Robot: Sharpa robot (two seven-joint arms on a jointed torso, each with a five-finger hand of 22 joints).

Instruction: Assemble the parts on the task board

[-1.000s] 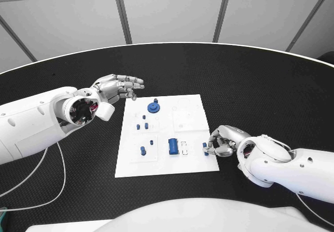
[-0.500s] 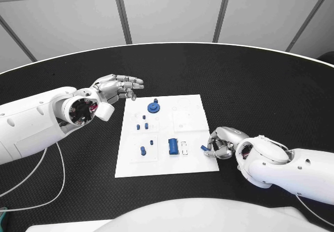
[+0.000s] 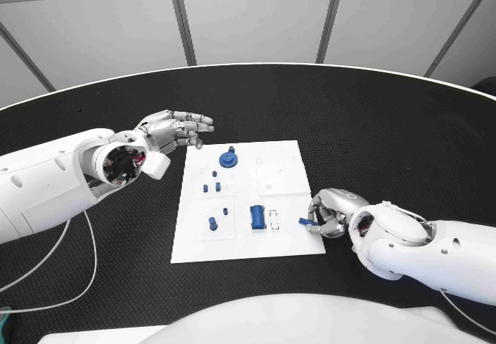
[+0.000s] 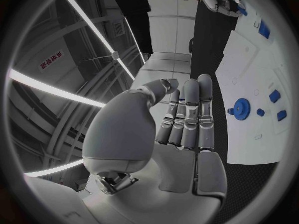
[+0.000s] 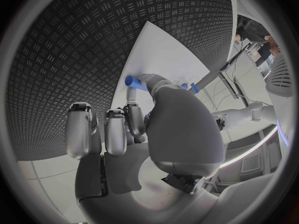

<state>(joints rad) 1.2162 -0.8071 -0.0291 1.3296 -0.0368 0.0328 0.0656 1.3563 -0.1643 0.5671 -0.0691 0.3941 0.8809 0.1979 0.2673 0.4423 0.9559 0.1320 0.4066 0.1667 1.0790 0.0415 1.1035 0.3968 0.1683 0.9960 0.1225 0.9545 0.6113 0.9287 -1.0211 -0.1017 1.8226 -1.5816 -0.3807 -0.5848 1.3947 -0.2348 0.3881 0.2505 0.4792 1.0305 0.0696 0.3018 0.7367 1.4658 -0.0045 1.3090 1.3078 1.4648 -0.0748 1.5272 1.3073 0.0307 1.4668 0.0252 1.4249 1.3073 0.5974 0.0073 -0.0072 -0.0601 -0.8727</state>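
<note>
At the task board's right edge, near its front corner, our right hand pinches a small blue part between thumb and finger. Our left hand hovers past the board's far left corner, fingers apart, holding nothing.

Round black table; grey panelled wall behind.

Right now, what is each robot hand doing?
Left robot hand: open, holding nothing, beside the task board.
Right robot hand: holding a small blue part at the board's edge.
</note>
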